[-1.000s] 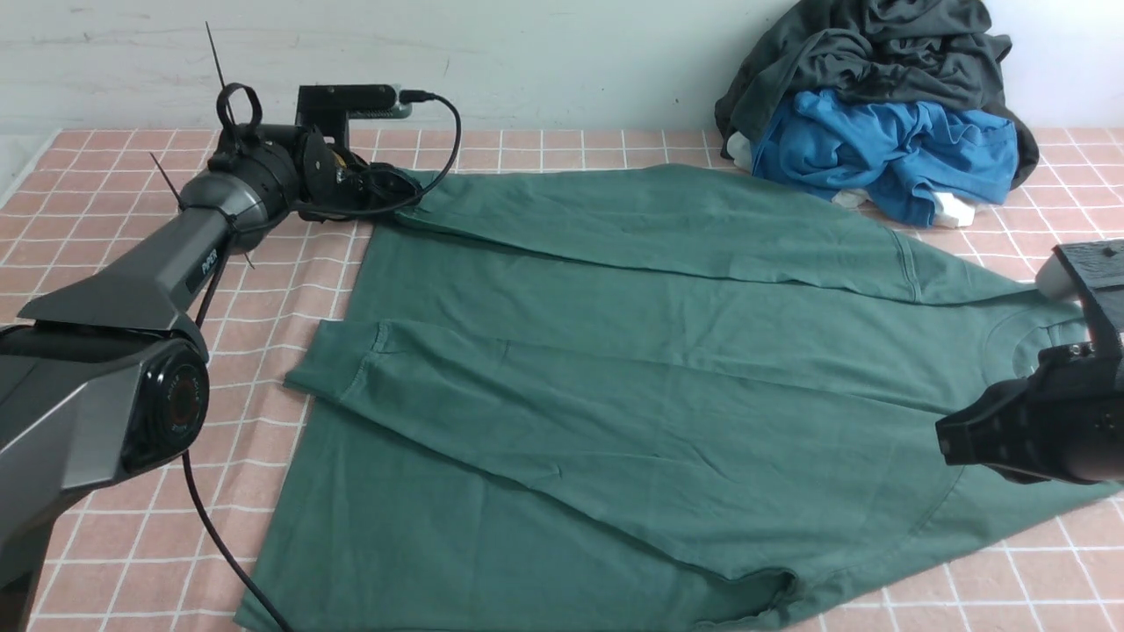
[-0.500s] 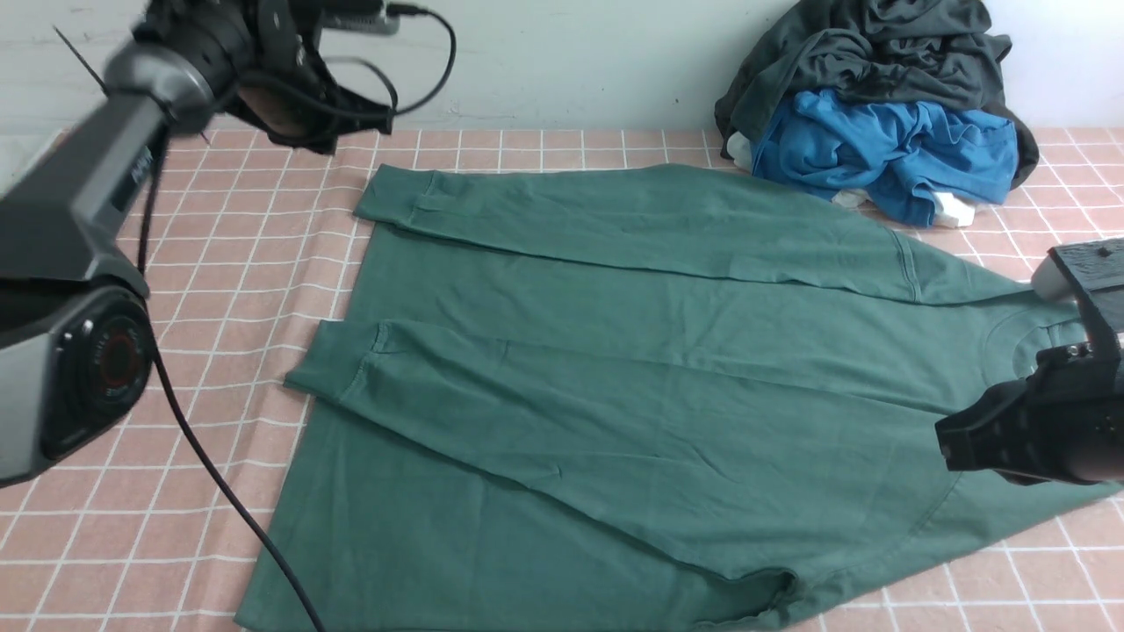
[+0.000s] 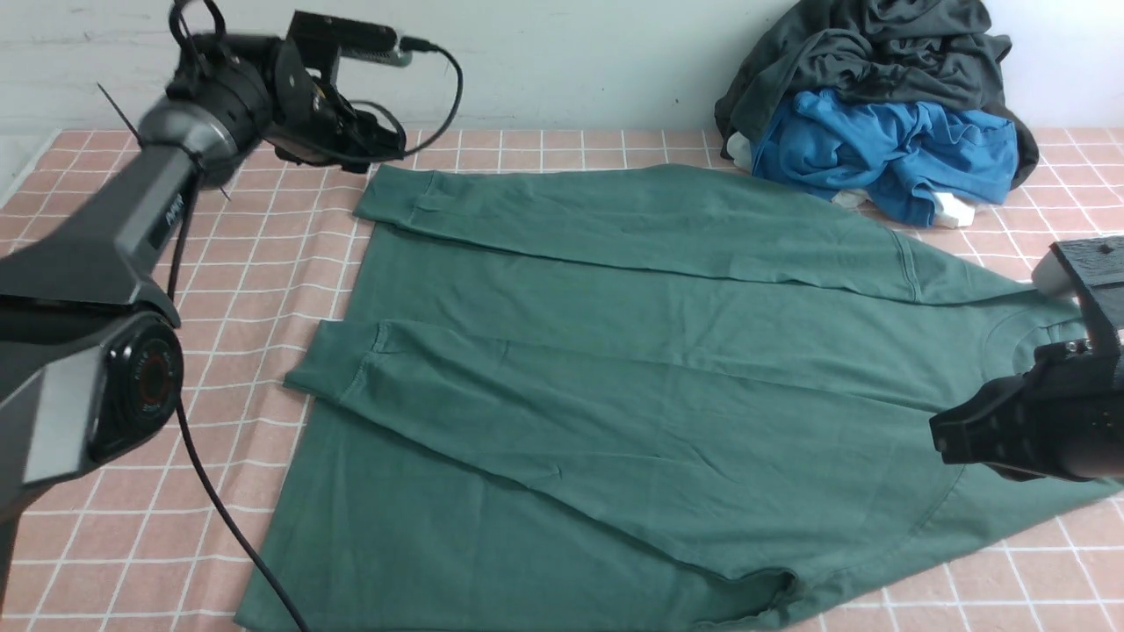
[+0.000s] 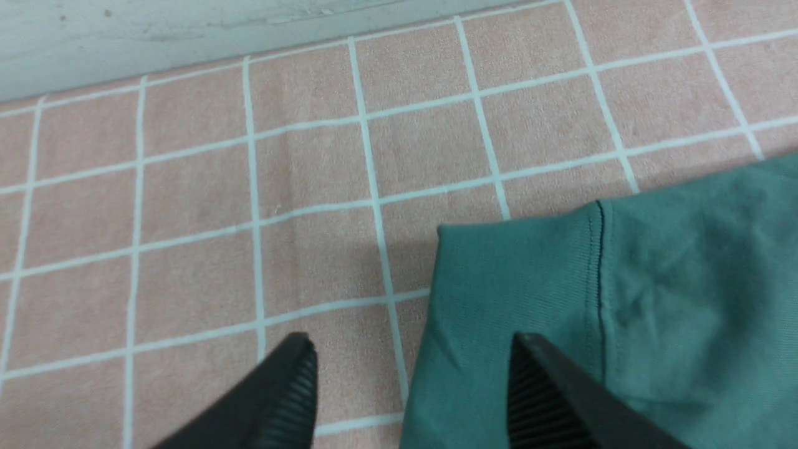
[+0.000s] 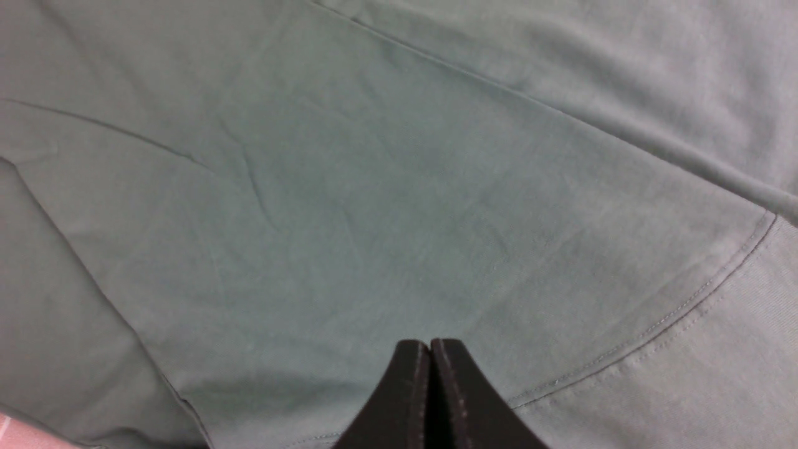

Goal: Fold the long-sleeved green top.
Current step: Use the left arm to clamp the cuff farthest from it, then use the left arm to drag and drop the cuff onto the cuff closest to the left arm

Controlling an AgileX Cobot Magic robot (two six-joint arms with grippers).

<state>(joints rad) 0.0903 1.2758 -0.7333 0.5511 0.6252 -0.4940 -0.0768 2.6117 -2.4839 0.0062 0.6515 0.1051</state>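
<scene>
Farthest left, the left arm point(image 3: 97, 254) reaches away from the robot toward the wall point(image 3: 571, 61), above the surface point(image 3: 263, 263) (a pink cloth with a white grid). The left fingers point(image 4: 280, 399) are spread apart and hold nothing. In the left wrist view one hangs over bare pink cloth and the other over the ribbed far cuff point(image 4: 517, 274) of the green long-sleeved top point(image 3: 615, 298).

That top lies flat and sideways across the middle of the surface, hem to the left and neckline point(image 3: 1019, 338) to the right. Both sleeves are folded over the body. The far sleeve point(image 3: 659, 219) runs along the far edge. The near sleeve point(image 3: 571, 412) crosses the middle on a slant, and its near cuff point(image 3: 329, 364) juts just past the left hem onto the pink cloth.

Farther right, against the wall, a dark grey garment point(image 3: 878, 53) is heaped over a blue garment point(image 3: 887, 149), just beyond the top's far shoulder.

At the right edge, the right arm point(image 3: 1045, 421) hangs over the neckline end of the top. The right fingers point(image 5: 430, 399) are clenched flat against each other with nothing between them, over green fabric beside the stitched shoulder seam of the near sleeve. Their tips do not touch the cloth.
</scene>
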